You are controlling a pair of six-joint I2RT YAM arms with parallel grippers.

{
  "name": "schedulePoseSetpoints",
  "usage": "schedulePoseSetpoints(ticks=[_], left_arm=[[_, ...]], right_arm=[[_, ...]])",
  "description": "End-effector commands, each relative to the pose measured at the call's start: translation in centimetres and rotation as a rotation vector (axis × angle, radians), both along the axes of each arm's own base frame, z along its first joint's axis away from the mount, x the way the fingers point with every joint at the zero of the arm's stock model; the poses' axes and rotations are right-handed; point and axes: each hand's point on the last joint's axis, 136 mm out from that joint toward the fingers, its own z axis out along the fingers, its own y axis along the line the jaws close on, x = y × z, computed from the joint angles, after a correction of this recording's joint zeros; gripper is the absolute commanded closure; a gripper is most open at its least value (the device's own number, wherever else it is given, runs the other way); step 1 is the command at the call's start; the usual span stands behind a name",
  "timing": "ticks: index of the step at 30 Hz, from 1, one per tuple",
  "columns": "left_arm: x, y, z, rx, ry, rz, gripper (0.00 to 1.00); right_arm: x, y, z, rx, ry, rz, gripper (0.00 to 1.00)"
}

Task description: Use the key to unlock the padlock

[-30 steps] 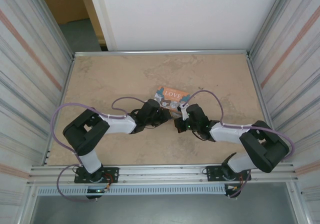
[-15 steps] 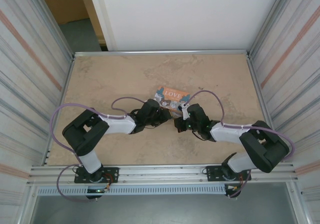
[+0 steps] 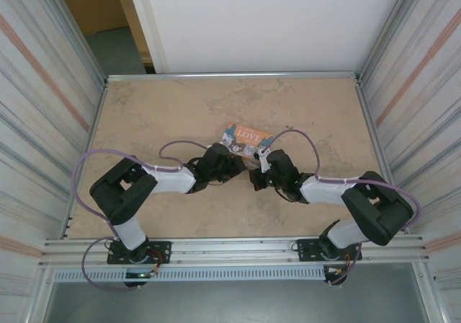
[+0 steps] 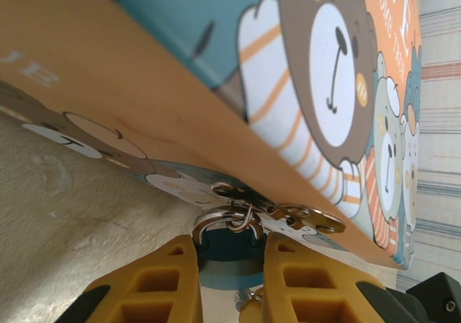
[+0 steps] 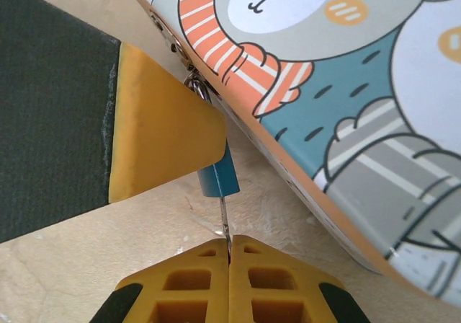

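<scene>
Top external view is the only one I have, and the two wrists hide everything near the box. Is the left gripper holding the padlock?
Observer: Yes. In the left wrist view the left gripper has its yellow fingers closed on both sides of the padlock, on its blue body.
Operator: And the key, where is it?
Observer: The right wrist view shows the right gripper shut on the key. Its thin blade reaches the underside of the padlock; how deep, I cannot tell.
Operator: Is the shackle open?
Observer: No, the shackle looks closed, looped through the metal hasp of the box.
</scene>
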Motion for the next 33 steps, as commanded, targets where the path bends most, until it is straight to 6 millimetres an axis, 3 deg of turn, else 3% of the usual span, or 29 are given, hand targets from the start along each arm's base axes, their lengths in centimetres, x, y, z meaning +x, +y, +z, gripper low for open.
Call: schedulePoseSetpoints(ticks=[1,8,13,33], left_arm=[[-2.6,-2.6,2.6,-0.107,0.010,-0.121,0.90],[-2.1,-2.7,3.2,-0.117,0.005,-0.110,0.90],[-2.0,-3.0,3.5,-0.131,0.005,-0.112,0.90],[-2.4,-3.4,2.9,-0.134,0.022,-0.115,0.90]], right_arm=[[2.8,2.6,6.3,0.092,-0.238,0.030,1.00],[0.9,2.4,4.7,0.087,-0.183,0.044,1.00],[1.0,2.8,4.4,0.103,-0.163,0.036,1.00],[4.2,4.4,9.4,0.232,-0.233,0.008,1.00]])
